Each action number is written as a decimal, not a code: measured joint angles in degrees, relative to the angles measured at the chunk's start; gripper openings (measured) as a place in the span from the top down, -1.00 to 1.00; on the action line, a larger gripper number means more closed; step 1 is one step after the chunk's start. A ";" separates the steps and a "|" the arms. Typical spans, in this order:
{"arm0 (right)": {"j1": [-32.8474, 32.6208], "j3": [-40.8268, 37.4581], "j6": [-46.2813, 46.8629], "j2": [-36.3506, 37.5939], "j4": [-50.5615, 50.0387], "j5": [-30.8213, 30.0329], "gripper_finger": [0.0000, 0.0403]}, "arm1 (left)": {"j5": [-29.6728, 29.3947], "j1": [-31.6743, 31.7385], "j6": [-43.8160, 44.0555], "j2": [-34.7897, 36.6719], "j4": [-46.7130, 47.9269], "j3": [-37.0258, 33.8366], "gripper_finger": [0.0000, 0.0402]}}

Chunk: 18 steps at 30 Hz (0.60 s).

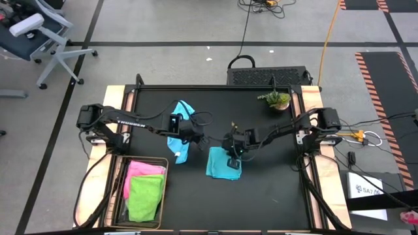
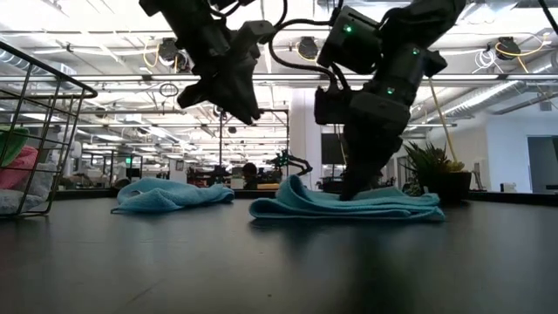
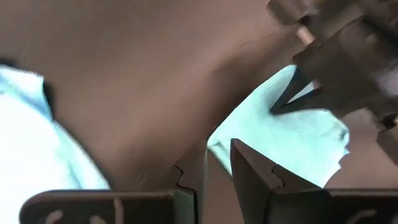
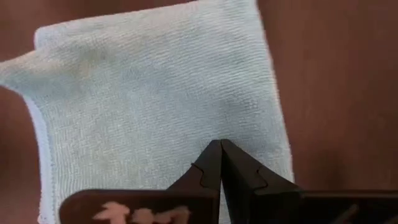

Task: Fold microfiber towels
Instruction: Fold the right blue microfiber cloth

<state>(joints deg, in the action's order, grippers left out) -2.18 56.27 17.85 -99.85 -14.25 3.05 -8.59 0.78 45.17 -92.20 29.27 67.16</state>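
Note:
A folded teal towel lies flat on the black table near the middle. My right gripper is shut with its tips down on the towel. A crumpled light blue towel lies in a heap to the left of it. My left gripper hangs raised above the table between the two towels. Its fingers stand a little apart with nothing between them. My right gripper presses its shut fingertips down on the top face of the folded teal towel, toward the towel's right side. The fingers slant down from the table's right side. The towel lies flat on the table under them.
A wire basket at the near left holds a pink towel and a lime green towel. A small potted plant stands at the far right. Bare table lies near and to the right of the folded towel.

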 joint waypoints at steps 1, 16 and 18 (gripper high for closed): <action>0.12 0.12 0.10 0.00 -0.47 -0.02 1.00 | -0.05 0.00 0.66 0.00 0.91 0.00 0.64; -0.17 0.35 0.90 19.28 -9.29 -6.12 1.00 | -2.11 -10.22 18.72 -0.35 4.87 0.00 0.64; -0.17 0.35 0.42 21.33 -10.23 -7.12 1.00 | -1.52 -11.12 19.11 -0.52 3.43 0.00 0.64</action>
<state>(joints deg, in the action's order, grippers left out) -2.35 56.62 18.27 -78.53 -24.48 -4.07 -10.11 -10.34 64.28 -92.73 32.70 67.16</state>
